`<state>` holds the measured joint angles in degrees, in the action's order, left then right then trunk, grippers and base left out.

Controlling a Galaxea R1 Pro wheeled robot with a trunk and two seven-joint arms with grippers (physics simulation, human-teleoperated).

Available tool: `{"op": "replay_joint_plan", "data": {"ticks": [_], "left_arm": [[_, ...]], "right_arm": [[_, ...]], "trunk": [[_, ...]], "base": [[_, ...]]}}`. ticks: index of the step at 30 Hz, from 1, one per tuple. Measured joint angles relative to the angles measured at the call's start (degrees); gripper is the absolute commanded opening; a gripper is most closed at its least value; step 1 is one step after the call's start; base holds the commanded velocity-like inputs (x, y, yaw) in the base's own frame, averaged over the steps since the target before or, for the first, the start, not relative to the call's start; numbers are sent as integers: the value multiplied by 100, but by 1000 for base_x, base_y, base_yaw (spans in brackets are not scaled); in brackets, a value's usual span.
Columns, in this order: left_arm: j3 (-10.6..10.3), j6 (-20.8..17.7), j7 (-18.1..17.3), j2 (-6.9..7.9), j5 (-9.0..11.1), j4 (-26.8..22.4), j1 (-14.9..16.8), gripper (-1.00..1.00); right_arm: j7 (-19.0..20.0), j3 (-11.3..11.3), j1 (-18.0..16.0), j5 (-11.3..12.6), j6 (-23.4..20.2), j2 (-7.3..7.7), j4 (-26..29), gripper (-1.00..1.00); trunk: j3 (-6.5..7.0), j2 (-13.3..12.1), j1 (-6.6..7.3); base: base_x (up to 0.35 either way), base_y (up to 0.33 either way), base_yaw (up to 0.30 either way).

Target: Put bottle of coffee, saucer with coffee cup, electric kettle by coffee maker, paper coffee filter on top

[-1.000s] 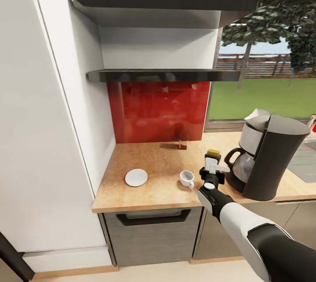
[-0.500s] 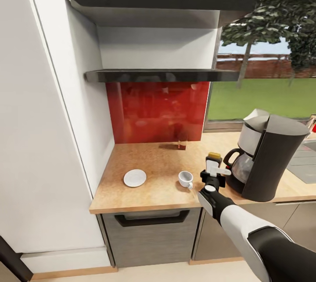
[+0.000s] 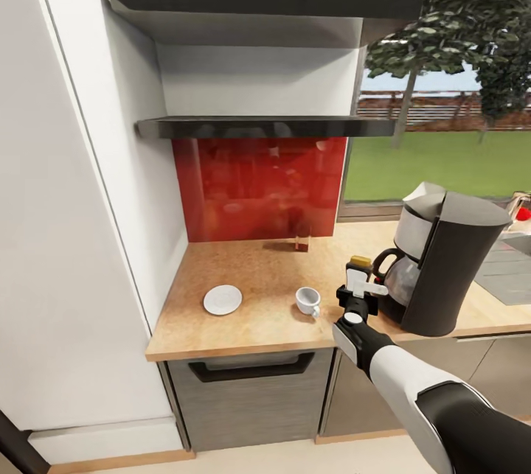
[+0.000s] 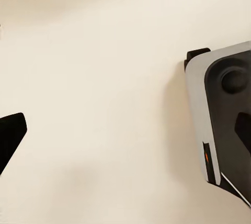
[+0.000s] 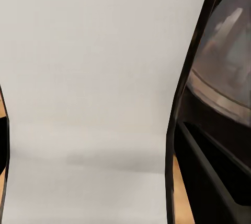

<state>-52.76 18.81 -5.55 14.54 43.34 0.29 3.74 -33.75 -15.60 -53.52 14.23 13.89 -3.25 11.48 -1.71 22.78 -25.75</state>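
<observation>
A pale surface fills the space between my fingers in the right wrist view: I judge my right claw (image 3: 359, 290) is closed on the bottle of coffee, though the grip itself is too close to read surely. Over the last second the whole head view slides, so that is the camera turning, not the things. Against the counter (image 3: 258, 267), though, my claw has crept sideways towards the maker (image 3: 442, 267) and now sits just beside its carafe (image 5: 225, 67), low, at carafe height. The cup (image 3: 307, 301) and saucer (image 3: 222, 299) lie where they were, apart from each other, cup not yet on saucer. A dark piece with a tan top (image 3: 359, 262) travels with my claw; I judge it is the bottle. For the task this means the bottle is carried to its place: it belongs on the counter next to the maker, so I judge setting it down and letting go is called for next, and the carafe handle is close enough to catch. Of my left claw (image 4: 10, 132) both dark fingertips show, with a wide pale gap between them; it is open
</observation>
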Motion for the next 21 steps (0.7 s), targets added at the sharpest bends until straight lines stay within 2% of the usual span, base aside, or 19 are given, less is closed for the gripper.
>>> {"op": "replay_joint_plan", "data": {"ticks": [14, 18, 21], "left_arm": [[-7, -3, -8, -6, 0, -5, 27, 100], [-6, -7, -7, -5, 0, -1, 60, 100], [-6, -6, -7, -5, 0, 1, 61, 100]], "right_arm": [[9, 0, 108, 0, 18, -9, -1, -100], [9, 0, 128, -1, 84, -5, -1, -100], [7, 2, 142, -4, 164, -2, -1, -100]], "trunk": [[0, 0, 0], [-72, 159, -88], [-72, 161, -88]], "base": [[17, 0, -3], [0, 0, 0], [0, 0, 0]]}}
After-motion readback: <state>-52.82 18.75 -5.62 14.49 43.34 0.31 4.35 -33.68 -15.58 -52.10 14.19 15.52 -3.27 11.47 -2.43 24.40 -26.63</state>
